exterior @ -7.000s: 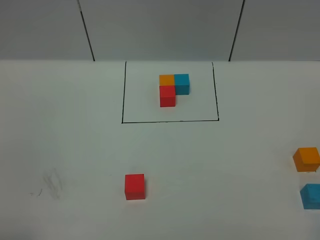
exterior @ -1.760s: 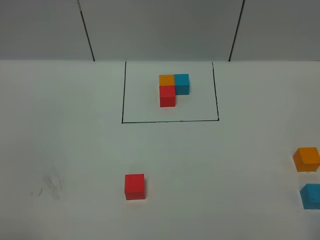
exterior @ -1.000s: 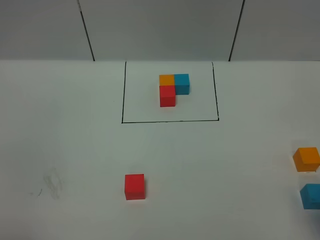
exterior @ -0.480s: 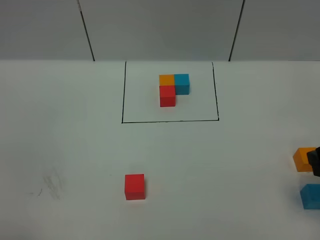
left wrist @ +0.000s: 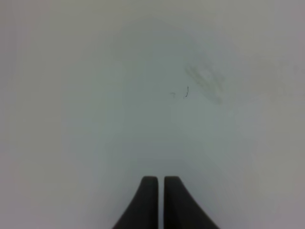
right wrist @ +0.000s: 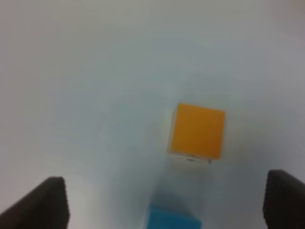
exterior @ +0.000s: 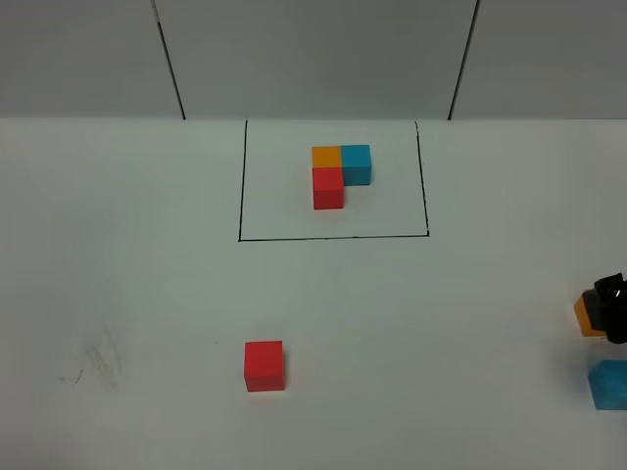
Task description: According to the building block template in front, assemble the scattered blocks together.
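Note:
The building block template (exterior: 338,174) is an L of orange, cyan-blue and red cubes inside a black-line rectangle (exterior: 333,237) at the back. Of the scattered blocks, the red cube (exterior: 264,365) sits alone at the front, left of centre. The orange cube (exterior: 586,315) (right wrist: 198,131) and the cyan-blue cube (exterior: 608,384) (right wrist: 172,220) lie at the right edge. My right gripper (exterior: 612,307) (right wrist: 167,181) hangs open above these two and hides part of the orange one. My left gripper (left wrist: 159,183) is shut, holds nothing, and faces bare table.
The white table (exterior: 147,294) meets a grey panelled wall (exterior: 313,59) behind the template. A faint grey smudge (exterior: 101,360) (left wrist: 205,81) marks the table at the front left.
My right gripper has come in from the right edge and now covers part of the orange cube. None of the blocks has moved. The left gripper stays shut.

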Action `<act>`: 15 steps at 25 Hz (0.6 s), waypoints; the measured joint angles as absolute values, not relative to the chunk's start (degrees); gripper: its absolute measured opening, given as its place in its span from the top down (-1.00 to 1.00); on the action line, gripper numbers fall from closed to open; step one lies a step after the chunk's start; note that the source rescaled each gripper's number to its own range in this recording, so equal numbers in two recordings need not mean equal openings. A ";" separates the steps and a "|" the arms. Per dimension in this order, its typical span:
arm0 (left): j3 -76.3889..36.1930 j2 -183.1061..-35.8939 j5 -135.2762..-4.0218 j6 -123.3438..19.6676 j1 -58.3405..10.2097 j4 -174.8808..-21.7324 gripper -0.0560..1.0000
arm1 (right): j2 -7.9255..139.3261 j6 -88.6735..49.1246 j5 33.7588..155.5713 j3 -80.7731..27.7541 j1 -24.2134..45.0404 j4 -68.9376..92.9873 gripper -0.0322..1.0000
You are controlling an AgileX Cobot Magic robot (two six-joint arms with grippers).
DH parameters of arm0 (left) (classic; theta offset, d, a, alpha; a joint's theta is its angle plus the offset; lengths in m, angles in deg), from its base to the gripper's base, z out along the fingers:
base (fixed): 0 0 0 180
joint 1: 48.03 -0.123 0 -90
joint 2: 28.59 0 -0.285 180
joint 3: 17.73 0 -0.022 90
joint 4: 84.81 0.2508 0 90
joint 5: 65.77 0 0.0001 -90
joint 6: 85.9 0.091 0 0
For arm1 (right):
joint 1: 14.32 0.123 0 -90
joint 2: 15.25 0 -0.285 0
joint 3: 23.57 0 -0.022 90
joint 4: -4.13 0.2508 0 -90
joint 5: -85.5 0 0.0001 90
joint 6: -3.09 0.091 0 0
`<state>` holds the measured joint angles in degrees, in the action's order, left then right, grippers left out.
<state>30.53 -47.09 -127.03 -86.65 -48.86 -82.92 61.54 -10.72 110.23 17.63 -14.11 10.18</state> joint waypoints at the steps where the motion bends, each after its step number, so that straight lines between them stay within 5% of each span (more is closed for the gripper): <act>1: 30.53 -47.09 -127.03 -86.65 -48.86 -82.92 0.89 | 62.58 -10.79 109.41 17.63 -14.11 10.18 -0.88; 15: 30.53 -47.09 -127.03 -86.65 -48.86 -82.92 0.89 | 75.41 -11.29 105.91 12.75 -14.11 7.27 -0.88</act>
